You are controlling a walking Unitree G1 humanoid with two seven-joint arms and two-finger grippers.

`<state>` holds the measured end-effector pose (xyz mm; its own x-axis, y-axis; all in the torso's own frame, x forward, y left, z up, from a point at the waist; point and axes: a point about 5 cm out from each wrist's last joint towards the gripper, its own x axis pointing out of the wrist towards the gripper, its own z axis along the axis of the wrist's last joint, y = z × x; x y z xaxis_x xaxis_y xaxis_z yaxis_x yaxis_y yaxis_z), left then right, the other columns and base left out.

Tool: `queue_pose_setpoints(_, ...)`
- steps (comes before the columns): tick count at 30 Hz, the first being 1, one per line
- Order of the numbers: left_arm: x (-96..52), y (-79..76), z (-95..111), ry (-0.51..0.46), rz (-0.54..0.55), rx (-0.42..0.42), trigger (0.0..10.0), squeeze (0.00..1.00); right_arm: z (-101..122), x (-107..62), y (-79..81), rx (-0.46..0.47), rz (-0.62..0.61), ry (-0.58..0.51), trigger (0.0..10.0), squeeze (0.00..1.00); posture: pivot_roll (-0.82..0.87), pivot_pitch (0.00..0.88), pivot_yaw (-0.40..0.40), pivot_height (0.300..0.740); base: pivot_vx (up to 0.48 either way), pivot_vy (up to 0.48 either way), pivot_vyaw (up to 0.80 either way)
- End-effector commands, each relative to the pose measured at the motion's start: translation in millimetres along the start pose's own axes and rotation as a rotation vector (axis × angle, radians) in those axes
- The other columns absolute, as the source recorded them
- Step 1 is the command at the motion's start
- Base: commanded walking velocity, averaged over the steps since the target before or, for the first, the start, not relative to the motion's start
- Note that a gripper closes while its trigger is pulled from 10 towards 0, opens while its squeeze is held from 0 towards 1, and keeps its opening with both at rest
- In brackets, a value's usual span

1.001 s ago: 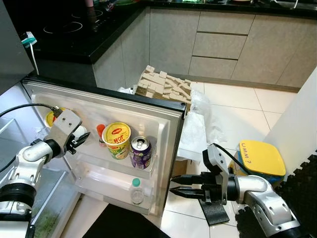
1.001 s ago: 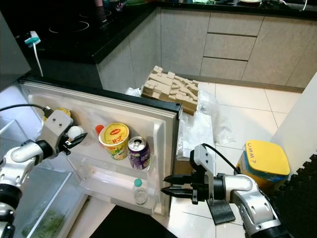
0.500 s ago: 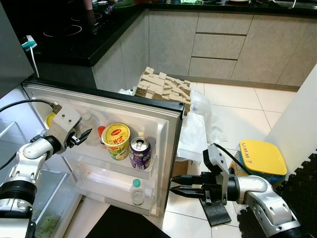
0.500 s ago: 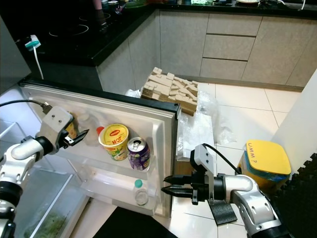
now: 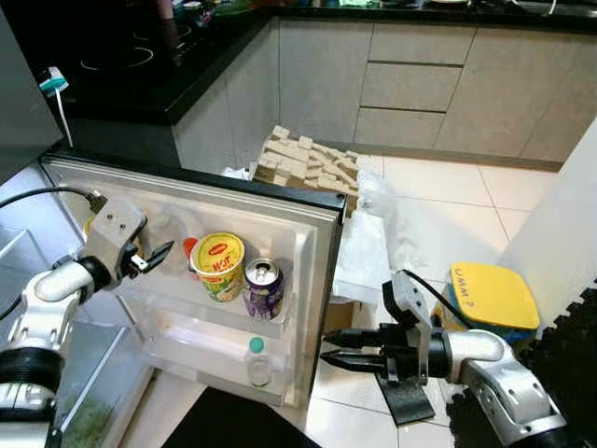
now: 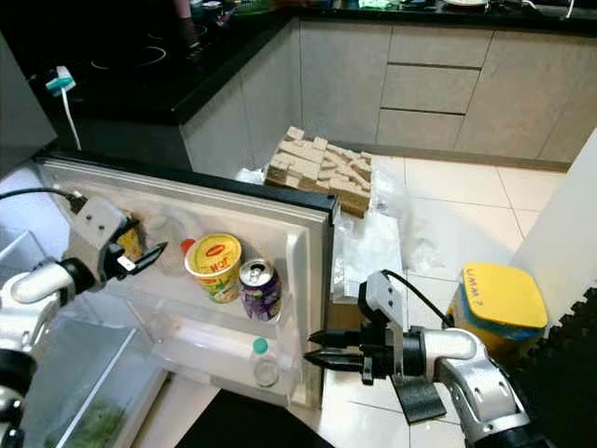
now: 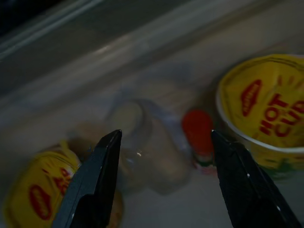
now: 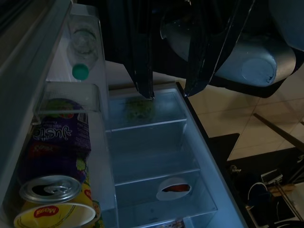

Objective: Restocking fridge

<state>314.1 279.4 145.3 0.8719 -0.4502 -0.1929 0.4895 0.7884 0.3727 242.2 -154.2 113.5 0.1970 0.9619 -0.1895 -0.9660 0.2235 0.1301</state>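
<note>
The fridge door (image 5: 322, 245) stands open. Its upper shelf holds a yellow noodle cup (image 7: 40, 202), a clear bottle (image 7: 137, 142), a small red-capped bottle (image 5: 190, 249), another yellow Hot Cup noodle cup (image 5: 220, 264) and a purple can (image 5: 264, 287). A clear bottle with a green cap (image 5: 254, 359) lies in the lower shelf. My left gripper (image 5: 149, 259) hovers open just in front of the clear bottle, holding nothing. My right gripper (image 5: 326, 344) is open and empty, low beside the door's outer edge, pointing toward the fridge.
On the floor behind the door lie a box of foam pieces (image 5: 308, 163) and plastic wrap (image 5: 373, 247). A yellow-lidded tub (image 5: 492, 294) stands at right. A dark mat (image 5: 219, 420) lies below the door. The black counter (image 5: 140, 70) is beyond the fridge.
My left gripper has drawn back a little from the upper door shelf, and the clear bottle now stands free there. The right arm has stayed put.
</note>
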Motion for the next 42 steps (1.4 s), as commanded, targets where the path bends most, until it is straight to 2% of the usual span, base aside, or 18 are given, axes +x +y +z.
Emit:
queue_pose_setpoints(1,-13.7,8.4,2,-0.003,-0.021,-0.023,10.0,0.0,2,-0.5,-0.6,0.005,0.006,-0.003,10.0,0.0,-0.06,0.0,0.028,0.74,0.0,0.0,0.0)
queue_pose_setpoints(6,-30.9,4.9,-1,0.002,-0.116,-0.071,10.0,0.0,1,-0.6,-0.8,0.007,0.01,0.001,10.0,0.0,-0.06,0.0,0.025,0.74,0.0,0.0,0.0)
queue_pose_setpoints(9,-46.2,12.5,-3,0.014,-0.095,-0.082,10.0,0.0,1,-1.0,-1.1,0.009,0.014,0.003,10.0,0.0,-0.06,0.0,0.021,0.74,0.0,0.0,0.0)
queue_pose_setpoints(13,-53.8,16.6,-2,0.013,-0.077,-0.093,10.0,0.0,0,-1.1,-1.4,0.011,0.016,0.005,10.0,0.0,-0.05,0.0,0.017,0.74,0.0,0.0,0.0)
queue_pose_setpoints(16,-67.8,13.5,2,-0.007,-0.123,-0.138,10.0,0.0,0,-1.0,-2.5,0.015,0.021,0.009,10.0,0.0,-0.05,0.0,0.014,0.74,0.0,0.0,0.0)
queue_pose_setpoints(18,-71.1,11.1,2,-0.011,-0.145,-0.151,10.0,0.0,0,-1.3,-3.1,0.016,0.021,0.01,10.0,0.0,-0.05,0.0,0.011,0.74,0.0,0.0,0.0)
queue_pose_setpoints(21,-76.7,4.1,0,0.002,-0.19,-0.179,10.0,0.0,-1,-2.6,-4.9,0.02,0.018,0.012,10.0,0.0,-0.05,0.0,0.007,0.74,0.0,0.0,0.0)
queue_pose_setpoints(26,-82.1,-15.2,-21,0.071,-0.236,-0.253,10.0,0.0,-3,-4.5,-7.0,0.028,0.014,0.017,10.0,0.0,-0.05,0.0,0.001,0.74,0.0,0.0,0.0)
queue_pose_setpoints(31,-92.6,-29.7,-51,0.16,-0.187,-0.345,10.0,0.0,-5,-6.6,-7.6,0.037,0.014,0.021,10.0,0.0,-0.05,0.0,-0.006,0.74,0.0,0.0,0.0)
queue_pose_setpoints(35,-97.5,-37.2,-61,0.181,-0.167,-0.395,10.0,0.0,-6,-8.4,-8.5,0.042,0.012,0.025,10.0,0.0,-0.05,0.0,-0.006,0.74,0.0,0.0,0.0)
queue_pose_setpoints(39,-102.8,-59.7,-81,0.197,-0.168,-0.517,10.0,0.0,-12,-11.7,-10.4,0.061,-0.001,0.034,10.0,0.0,-0.04,0.0,-0.01,0.74,0.0,0.0,0.0)
queue_pose_setpoints(42,-103.8,-68.1,-89,0.211,-0.168,-0.562,10.0,0.0,-14,-12.4,-10.7,0.068,-0.005,0.035,10.0,0.0,-0.04,0.0,-0.013,0.74,0.0,0.0,0.0)
